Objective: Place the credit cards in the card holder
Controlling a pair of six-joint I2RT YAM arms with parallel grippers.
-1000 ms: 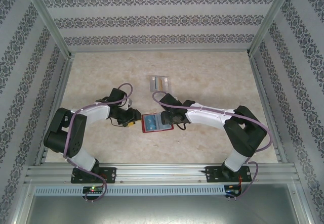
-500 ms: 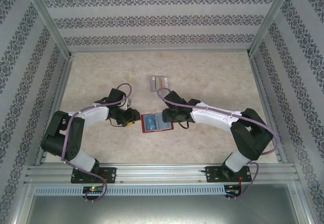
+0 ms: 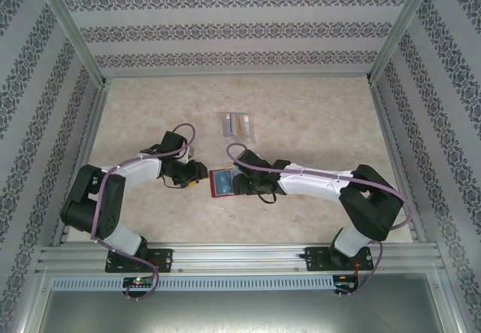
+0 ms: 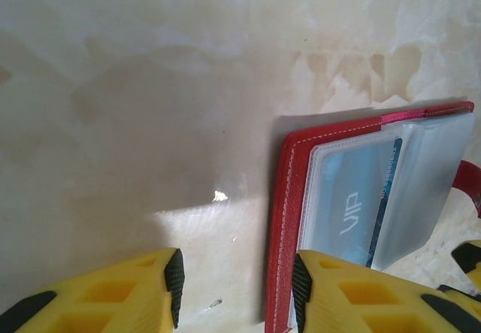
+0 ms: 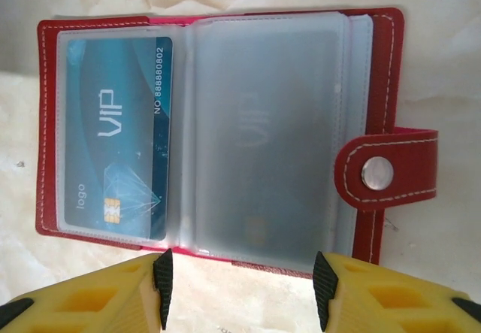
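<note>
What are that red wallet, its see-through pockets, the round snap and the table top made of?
The wallet looks like leather or imitation leather: matte red, pale stitching along the edges. The pockets are soft clear plastic, slightly frosted; the blue card shows through one. The snap seems shiny silvery metal. The table top is smooth marbled beige: stone or laminate, hard to tell.

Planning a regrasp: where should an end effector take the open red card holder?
Probably the snap tab: it juts past the cover edge, while the rest of the red card holder lies open and flat on the table. Come in low from the tab side.
</note>
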